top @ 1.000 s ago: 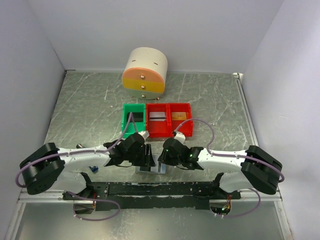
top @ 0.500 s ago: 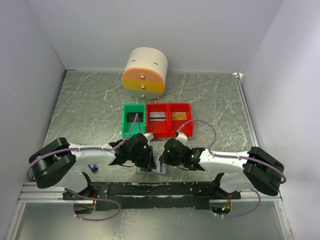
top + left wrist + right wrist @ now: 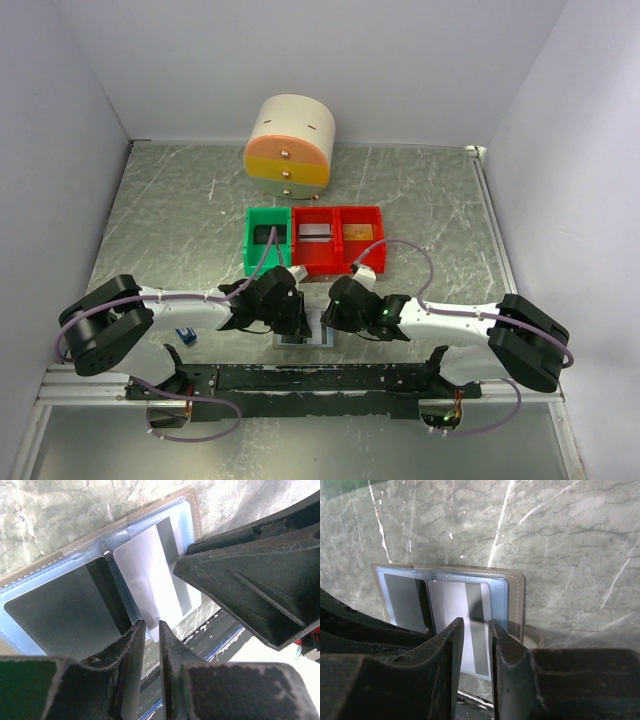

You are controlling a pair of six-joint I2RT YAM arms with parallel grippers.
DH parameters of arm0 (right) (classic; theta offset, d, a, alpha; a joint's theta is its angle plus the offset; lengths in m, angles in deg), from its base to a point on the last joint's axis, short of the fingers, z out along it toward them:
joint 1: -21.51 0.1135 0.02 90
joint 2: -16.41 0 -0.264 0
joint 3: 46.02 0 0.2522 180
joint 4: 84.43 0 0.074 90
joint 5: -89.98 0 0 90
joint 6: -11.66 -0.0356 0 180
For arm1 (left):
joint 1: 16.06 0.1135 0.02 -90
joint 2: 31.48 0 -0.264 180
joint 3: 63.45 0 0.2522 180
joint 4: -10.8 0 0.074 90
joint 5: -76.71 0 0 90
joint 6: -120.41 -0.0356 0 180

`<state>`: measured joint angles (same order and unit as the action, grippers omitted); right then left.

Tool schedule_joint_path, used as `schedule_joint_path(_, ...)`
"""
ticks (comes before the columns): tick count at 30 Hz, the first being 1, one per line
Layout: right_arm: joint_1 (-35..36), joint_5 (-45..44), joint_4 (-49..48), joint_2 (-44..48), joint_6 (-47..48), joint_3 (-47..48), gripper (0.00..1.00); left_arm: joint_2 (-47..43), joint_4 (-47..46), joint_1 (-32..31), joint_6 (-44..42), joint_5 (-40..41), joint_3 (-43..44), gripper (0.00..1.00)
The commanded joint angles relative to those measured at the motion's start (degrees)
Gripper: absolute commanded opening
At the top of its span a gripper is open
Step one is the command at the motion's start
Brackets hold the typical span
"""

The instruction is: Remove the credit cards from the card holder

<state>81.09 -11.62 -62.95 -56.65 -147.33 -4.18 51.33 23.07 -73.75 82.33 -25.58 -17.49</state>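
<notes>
The holder [image 3: 516, 605] lies open and flat at the middle of the surface's [image 3: 560, 540] near edge, its long axis along that edge. A pale card [image 3: 447, 610] with a grey stripe juts from the right-hand pocket, its long axis pointing at the near edge. A dark card [image 3: 402, 600] sits in the other pocket. The left fingers [image 3: 125, 655] are nearly together, with the pale card's near corner showing in the slit. The right fingers [image 3: 445, 650] stand a narrow gap apart over the stripe. Whether either pair grips anything, I can't tell.
</notes>
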Motion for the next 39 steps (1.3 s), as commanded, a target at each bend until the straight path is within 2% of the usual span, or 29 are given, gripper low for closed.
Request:
schedule_joint_path(1, -0.18, -0.08, 1.67, -0.41, -0.45, -1.28, 0.27, 0.28, -3.32, -0.33, 1.25, -0.54, 0.49, 0.28)
schedule_joint_path(4, -0.2, -0.29, 1.2, 0.5, -1.2, -2.3, 0.26, -0.5, -3.17, -0.33, 1.96, 0.06, 0.21, 0.29)
schedule_joint_path(6, -0.18, -0.58, 1.52, 0.73, -1.25, -2.32, 0.26, -1.62, -4.65, -0.11, 3.92, -0.75, -0.65, 0.33)
schedule_joint_path(11, -0.21, -0.69, 1.37, 0.37, -1.53, -2.71, 0.26, -2.6, -17.08, 0.8, 11.06, -4.63, -6.01, 0.39)
schedule_joint_path(13, -0.21, -0.31, 0.57, 0.29, -1.59, -3.02, 0.26, -1.95, -18.8, 1.0, 12.13, -5.52, -6.66, 0.39)
schedule_joint_path(21, -0.24, -0.27, -0.7, 0.28, -2.11, -3.87, 0.26, -3.59, -23.36, 1.63, 17.3, -1.06, -10.51, 0.37)
schedule_joint_path(26, -0.17, -0.43, -0.5, 0.45, -1.81, -3.72, 0.26, -4.29, -22.07, 2.32, 18.09, 0.54, -10.62, 0.35)
schedule_joint_path(32, -0.21, -0.15, -2.24, 0.98, -1.93, -4.65, 0.26, -1.45, -28.45, 3.39, 20.39, -2.63, -11.42, 0.3)
schedule_joint_path(36, -0.22, -0.09, -2.47, 0.94, -2.16, -4.78, 0.26, 0.14, -25.98, 3.46, 20.65, -2.58, -9.94, 0.29)
schedule_joint_path(39, -0.18, -0.14, -2.32, 1.58, -2.25, -5.12, 0.26, -0.36, -26.13, 3.46, 21.42, -1.61, -10.5, 0.22)
